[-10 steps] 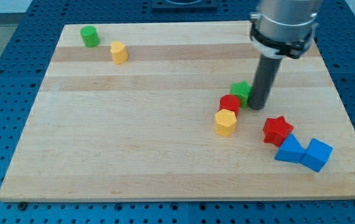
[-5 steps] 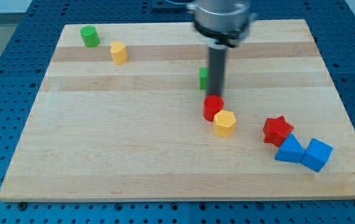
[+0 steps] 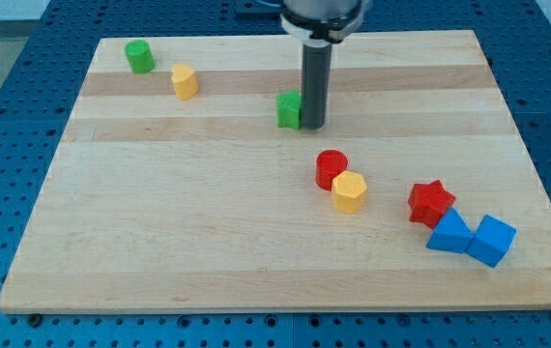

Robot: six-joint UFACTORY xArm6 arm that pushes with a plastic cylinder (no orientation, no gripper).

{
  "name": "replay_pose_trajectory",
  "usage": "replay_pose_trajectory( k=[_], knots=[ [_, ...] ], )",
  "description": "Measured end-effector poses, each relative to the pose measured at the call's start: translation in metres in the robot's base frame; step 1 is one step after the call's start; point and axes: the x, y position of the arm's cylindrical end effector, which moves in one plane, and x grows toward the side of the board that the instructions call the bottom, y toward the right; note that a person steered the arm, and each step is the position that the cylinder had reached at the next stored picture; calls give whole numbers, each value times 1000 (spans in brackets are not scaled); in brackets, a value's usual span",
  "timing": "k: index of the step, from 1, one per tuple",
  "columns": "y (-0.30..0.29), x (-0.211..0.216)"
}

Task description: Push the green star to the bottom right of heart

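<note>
My end effector is a bare rod: nothing to open or close, and it holds nothing. My tip is pressed against the right side of the green star, which sits on the worktop in the upper middle. The star is well to the right of the yellow heart and slightly lower.

I judge the step to be a leftward push, stopping just below and right of the heart. I'd stay centred behind the star so it doesn't spin off, and ease up early so it doesn't hit the heart.

The star is compact with no long axis. The rod partly hides it, so I cannot tell where its points face.
</note>
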Motion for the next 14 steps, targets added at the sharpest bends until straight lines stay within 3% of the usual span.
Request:
replay_pose_trajectory(
  k=[2, 3, 4, 5, 9, 10, 11, 14],
  knots=[
    [-45, 3],
    [17, 3],
    [24, -46],
    [15, -58],
    [-55, -30],
    [-45, -32],
    [-23, -6],
    [-24, 17]
  ],
)
